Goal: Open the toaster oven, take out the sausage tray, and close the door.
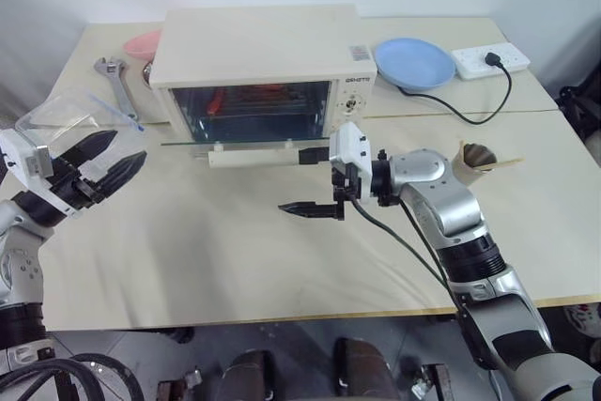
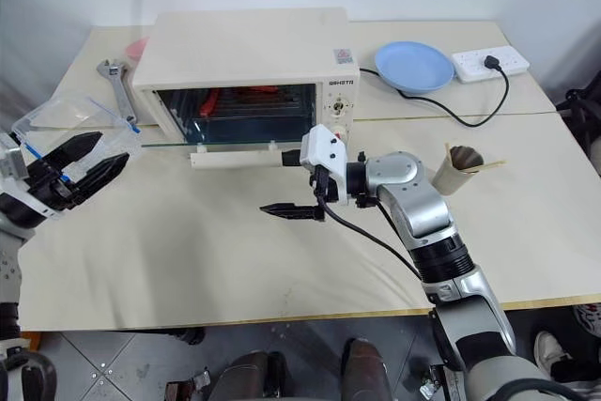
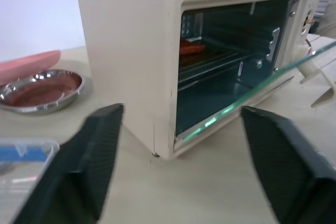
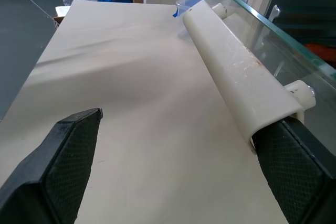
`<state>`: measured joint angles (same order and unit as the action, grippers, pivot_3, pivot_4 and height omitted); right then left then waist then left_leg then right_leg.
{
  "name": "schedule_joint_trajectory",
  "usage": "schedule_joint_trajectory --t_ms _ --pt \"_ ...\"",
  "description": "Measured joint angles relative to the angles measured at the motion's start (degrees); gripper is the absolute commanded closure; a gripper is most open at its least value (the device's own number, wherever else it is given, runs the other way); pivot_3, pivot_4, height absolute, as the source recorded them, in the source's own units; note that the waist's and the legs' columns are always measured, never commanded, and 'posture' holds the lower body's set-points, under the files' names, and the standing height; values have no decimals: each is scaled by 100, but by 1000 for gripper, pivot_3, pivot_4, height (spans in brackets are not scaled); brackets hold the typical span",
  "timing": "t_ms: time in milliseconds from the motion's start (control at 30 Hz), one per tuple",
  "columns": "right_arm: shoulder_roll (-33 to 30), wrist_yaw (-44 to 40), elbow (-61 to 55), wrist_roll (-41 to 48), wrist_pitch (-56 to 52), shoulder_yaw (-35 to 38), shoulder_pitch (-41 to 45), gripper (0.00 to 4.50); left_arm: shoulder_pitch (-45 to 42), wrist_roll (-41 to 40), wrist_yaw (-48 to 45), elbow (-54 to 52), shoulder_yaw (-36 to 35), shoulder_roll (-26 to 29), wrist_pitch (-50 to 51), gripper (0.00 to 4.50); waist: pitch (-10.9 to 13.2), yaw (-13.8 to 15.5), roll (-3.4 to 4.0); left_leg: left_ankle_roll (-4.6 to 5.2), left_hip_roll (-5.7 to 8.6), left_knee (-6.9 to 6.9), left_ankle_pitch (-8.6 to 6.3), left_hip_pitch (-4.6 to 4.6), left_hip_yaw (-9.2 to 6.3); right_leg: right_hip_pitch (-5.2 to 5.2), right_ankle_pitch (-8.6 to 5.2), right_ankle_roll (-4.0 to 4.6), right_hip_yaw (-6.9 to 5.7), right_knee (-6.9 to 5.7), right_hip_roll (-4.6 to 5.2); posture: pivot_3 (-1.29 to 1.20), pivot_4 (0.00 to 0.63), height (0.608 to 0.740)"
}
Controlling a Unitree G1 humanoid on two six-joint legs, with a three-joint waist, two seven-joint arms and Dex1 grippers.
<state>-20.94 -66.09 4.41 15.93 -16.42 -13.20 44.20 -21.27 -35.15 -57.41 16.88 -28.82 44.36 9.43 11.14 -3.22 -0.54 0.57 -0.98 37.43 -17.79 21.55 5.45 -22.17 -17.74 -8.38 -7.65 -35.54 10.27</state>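
At the back of the bench, left of centre, the toaster oven (image 1: 263, 58) sits with the door (image 1: 246, 141) only partly lowered, still slanting up toward the front, so step one isn't done yet; tray removal and door closing are still open. Head views: sausage tray (image 1: 246, 99) is inside the cavity, red sausages visible through the opening, nothing pulled out yet. Right gripper (image 1: 316, 180) sits at the right end of the door handle (image 1: 254, 156), fingers spread wide, one finger level with the handle end and the other lower over bare bench, gripping nothing. Left gripper (image 1: 105, 165) hovers above the bench's left edge, just over a clear plastic box (image 1: 68, 119), fingers apart and empty, pointing toward the oven. Also on the bench: wrench (image 1: 116, 84) and pink dish (image 1: 141, 42) by the back left corner, blue plate (image 1: 414, 63) and power strip (image 1: 489, 60) at the back right, paper cup (image 1: 473, 160) near the right edge. Left wrist view: open cavity side-on, tray's red contents (image 3: 192, 47) on the rack, a steel bowl (image 3: 41, 90) beside the oven, both fingers (image 3: 92, 150) well apart with nothing between. Right wrist view: handle (image 4: 239, 87) runs away from the camera, one finger (image 4: 294, 166) touching or just under its near end, the other out over bare bench, jaws wide. My read: less than a third done; lowering the door further comes next.
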Motion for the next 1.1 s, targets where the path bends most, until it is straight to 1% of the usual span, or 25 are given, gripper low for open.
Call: schedule_joint_trajectory --t_ms 100,233,267,300,433,567,633,833,1000,1100 --pt "6 12 -1 -41 44 -8 -30 0 -417 -79 -370 365 2 110 -7 2724 -1 -3 -5 0 2 1 0 1 3 -3 0 0 0 -3 1 0 150 740" --pt "9 29 -78 -71 97 -15 -166 0 -655 -62 -692 687 114 140 -28 4016 -1 2 -7 0 2 -1 0 2 3 -6 0 0 -2 -6 1 0 150 740" --pt "8 41 -97 -72 97 -15 -195 0 -721 -37 -766 787 183 140 -59 4312 -1 5 -11 0 2 0 0 3 3 -7 0 0 -2 -7 1 0 150 740" --pt "9 53 -107 -73 97 -16 -211 0 -778 -16 -849 863 260 139 -91 4482 0 6 -13 0 2 3 0 5 3 -8 0 0 -2 -8 1 0 150 740" --pt "-5 128 -198 -80 88 -13 -268 0 -1016 141 -1096 952 622 95 -135 4482 1 13 -20 0 2 17 0 18 2 -14 0 0 -2 -9 1 0 150 740" --pt "-25 237 -382 -80 2 -11 -361 0 -1267 522 -1006 1132 1033 8 -205 4482 0 4 -21 1 2 45 0 63 -1 -44 0 0 -6 -16 0 0 150 740" --pt "-65 319 -542 -77 -82 -1 -480 0 -1373 647 -1025 1249 1207 -75 -207 4482 0 12 -22 2 2 53 -1 69 1 -43 0 0 -11 -21 0 0 150 740" --pt "-207 485 -1015 -65 -438 6 -778 0 -1672 827 -1220 1503 1439 -200 -327 4482 -1 23 -26 2 2 64 -1 76 2 -42 0 0 -13 -23 0 0 150 740" --pt "-717 657 -1850 7 -1120 15 -1233 0 -1847 1017 -1473 1772 1707 -263 -405 4482 -1 94 -29 3 3 72 -1 78 3 -41 0 0 -13 -24 1 0 150 740" --pt "-1154 674 -2158 13 -1446 37 -1388 0 -1865 1058 -1579 1781 1756 -264 -424 4482 -2 139 -31 5 3 80 -1 78 4 -39 0 0 -10 -24 1 0 150 740"
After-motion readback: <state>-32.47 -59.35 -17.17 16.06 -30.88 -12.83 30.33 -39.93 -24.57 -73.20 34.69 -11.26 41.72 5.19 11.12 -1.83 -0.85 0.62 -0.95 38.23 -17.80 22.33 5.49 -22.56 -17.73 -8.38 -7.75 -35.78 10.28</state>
